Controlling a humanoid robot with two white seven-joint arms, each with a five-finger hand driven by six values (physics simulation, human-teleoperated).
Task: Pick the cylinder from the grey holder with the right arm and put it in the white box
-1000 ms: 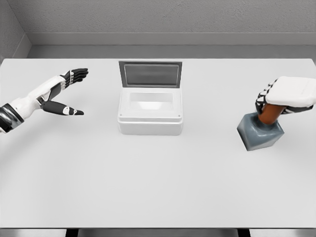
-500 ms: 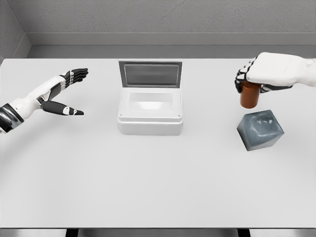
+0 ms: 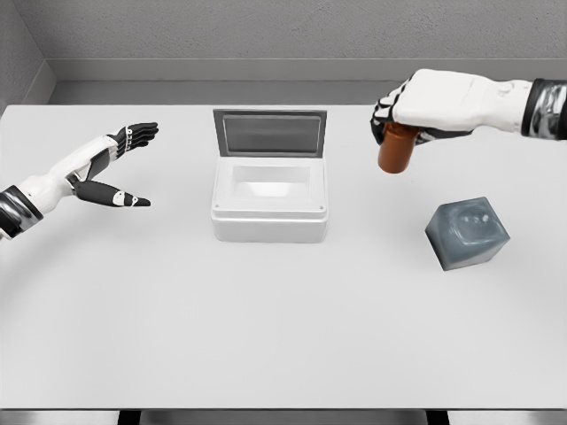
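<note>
right hand (image 3: 425, 104) clamped on the cylinder (image 3: 394, 149), between white box (image 3: 269, 204) and grey holder (image 3: 466, 233)
box lid up; left hand (image 3: 113, 168) spread wide.

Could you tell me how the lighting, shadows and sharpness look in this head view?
Head view: soft, even light and faint shadows; the white box shows a mild bright patch inside, the grey holder small highlights. The cylinder in the right hand is crisp; the left hand likewise. No visible distortion.

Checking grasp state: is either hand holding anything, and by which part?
Right hand holds the cylinder by its top end, fingers wrapped over it, the rest hanging below. Left hand is open and holds nothing.
</note>
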